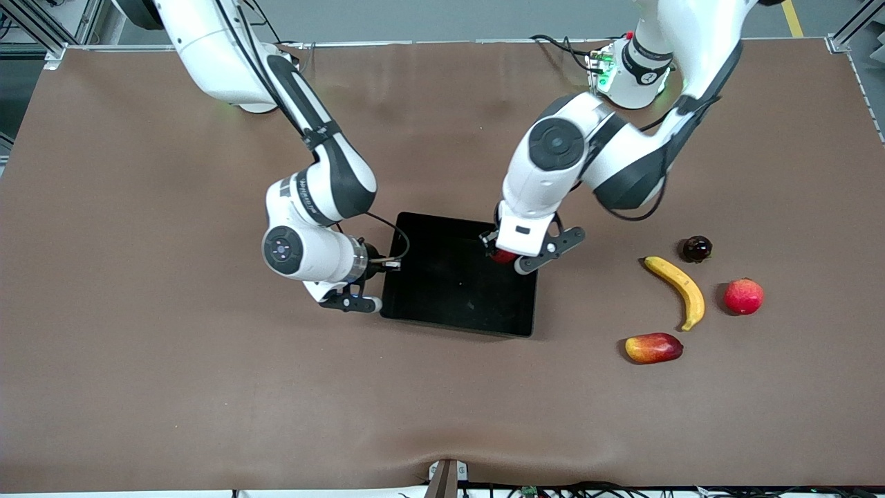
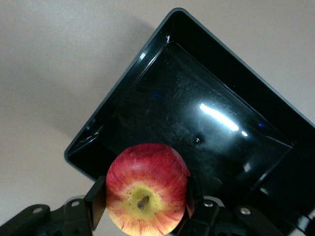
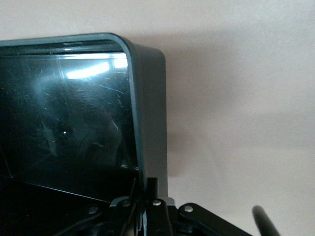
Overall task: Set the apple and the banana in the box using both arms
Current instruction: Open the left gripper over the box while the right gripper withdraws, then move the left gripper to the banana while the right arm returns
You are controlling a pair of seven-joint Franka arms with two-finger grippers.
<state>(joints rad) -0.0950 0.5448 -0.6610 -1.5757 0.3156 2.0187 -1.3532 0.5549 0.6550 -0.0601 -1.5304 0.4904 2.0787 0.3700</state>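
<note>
Your left hand [image 2: 142,209] holds the apple [image 2: 146,189] over the box [image 1: 415,304], right hand [image 3: 147,209] pinching its wall. Drop it high and it may bounce out; banana [image 1: 681,287] waits on the tabletop [image 1: 207,401].

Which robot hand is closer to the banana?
The left. The left gripper is shut on the apple over the box, on the banana's side. The right gripper clamps the box wall toward the right arm's end.

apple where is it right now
The apple is held in the left gripper, in the air over the black box at the edge toward the left arm's end of the table.
</note>
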